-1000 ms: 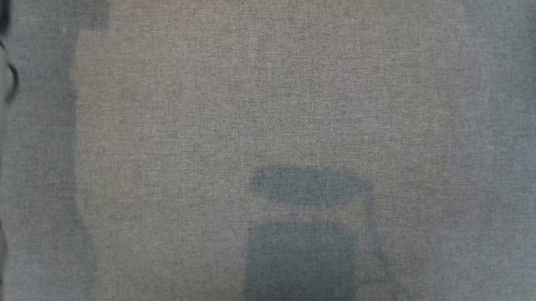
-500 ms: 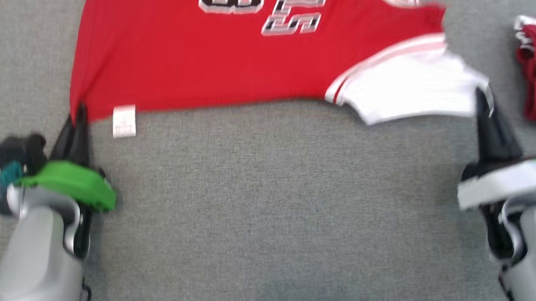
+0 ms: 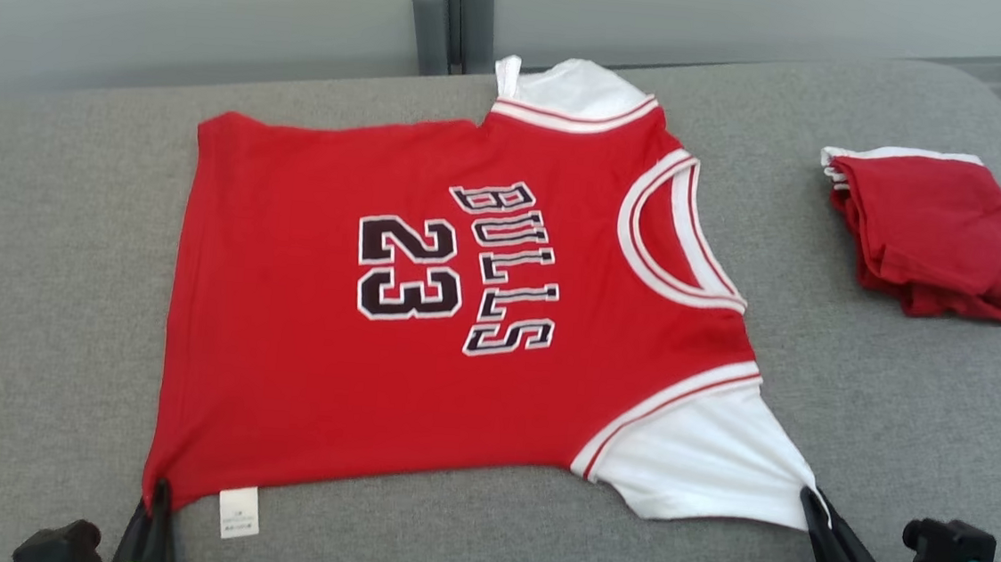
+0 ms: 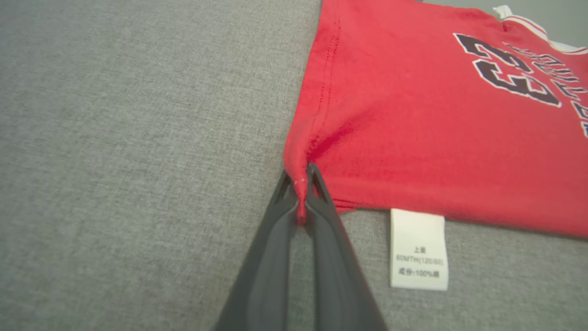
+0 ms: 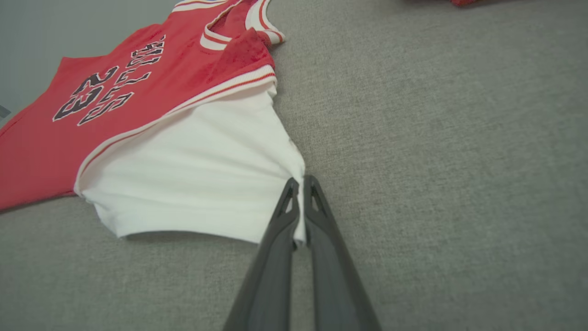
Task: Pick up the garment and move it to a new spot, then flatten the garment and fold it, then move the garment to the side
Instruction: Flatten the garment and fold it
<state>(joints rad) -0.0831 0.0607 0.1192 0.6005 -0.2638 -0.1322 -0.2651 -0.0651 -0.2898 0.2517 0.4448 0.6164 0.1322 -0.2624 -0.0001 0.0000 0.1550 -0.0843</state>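
The garment (image 3: pixel 427 311) is a red jersey with white sleeves and "BULLS 23" print, spread flat and sideways on the grey sofa surface (image 3: pixel 52 299). My left gripper (image 3: pixel 155 495) is shut on its near left hem corner; the left wrist view shows the red cloth (image 4: pixel 413 115) pinched between the dark fingers (image 4: pixel 275 239), by a white care label (image 4: pixel 418 248). My right gripper (image 3: pixel 809 504) is shut on the edge of the near white sleeve (image 5: pixel 197 179), seen pinched in the right wrist view.
A folded red garment (image 3: pixel 937 235) lies on the cushion at the right. A grey wall and a vertical post (image 3: pixel 450 9) stand behind the sofa's far edge. Bare grey cushion stretches to the left and front of the jersey.
The camera has tilted up, from bare cushion to the whole jersey and the wall. Both grippers stay shut on the same hem corner and sleeve as half a second ago.
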